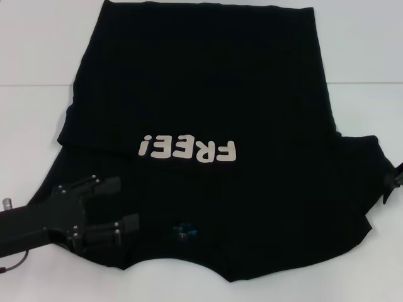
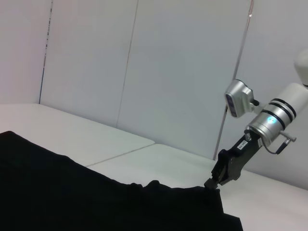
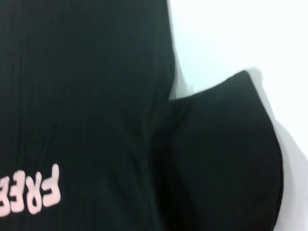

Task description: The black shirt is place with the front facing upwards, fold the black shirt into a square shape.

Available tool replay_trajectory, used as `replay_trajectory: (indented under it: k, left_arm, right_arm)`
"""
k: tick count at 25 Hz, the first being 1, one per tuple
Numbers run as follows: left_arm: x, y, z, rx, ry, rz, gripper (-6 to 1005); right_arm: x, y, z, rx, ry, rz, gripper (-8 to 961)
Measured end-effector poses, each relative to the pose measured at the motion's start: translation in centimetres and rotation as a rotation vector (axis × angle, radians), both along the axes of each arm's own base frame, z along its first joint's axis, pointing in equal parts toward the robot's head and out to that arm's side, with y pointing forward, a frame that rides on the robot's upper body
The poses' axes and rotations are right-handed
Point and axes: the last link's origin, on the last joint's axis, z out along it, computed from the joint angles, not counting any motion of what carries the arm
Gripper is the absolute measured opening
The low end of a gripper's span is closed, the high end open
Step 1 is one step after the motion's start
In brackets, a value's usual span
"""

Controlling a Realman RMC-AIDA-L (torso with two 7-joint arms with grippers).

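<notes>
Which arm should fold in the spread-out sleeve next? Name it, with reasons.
Right, probably. The right claw sits at the outer edge of that sleeve of the black shirt; the left claw hovers open near the collar, on the opposite side.

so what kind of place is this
Probably a robot lab or test cell: a bare white table, plain white wall panels, and only the black shirt laid out.

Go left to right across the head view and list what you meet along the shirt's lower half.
left gripper → small blue neck tag → black shirt right sleeve → right gripper at the sleeve's edge.
</notes>
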Motion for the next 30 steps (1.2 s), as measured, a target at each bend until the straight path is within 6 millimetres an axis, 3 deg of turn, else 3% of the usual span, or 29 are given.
replay_trajectory:
  k: [11, 18, 21, 30]
  left_arm:
    - [0.0, 0.1, 0.1, -0.009, -0.01, 0.019, 887]
    - [-0.1, 0.4, 0.5, -0.001, -0.027, 0.047, 887]
    - [-0.1, 0.5, 0.6, 0.0, -0.029, 0.057, 886]
    - [-0.2, 0.6, 0.7, 0.008, -0.031, 0.066, 887]
  right_arm:
    - [0.0, 0.0, 2.7, 0.14, 0.09, 0.062, 17]
    - [-1.7, 1.0, 3.8, 0.195, 0.132, 0.164, 21]
    - [-3.5, 2.0, 3.1, 0.165, 0.138, 0.216, 22]
    - [-8.8, 4.1, -2.0, -0.027, 0.096, 0.344, 27]
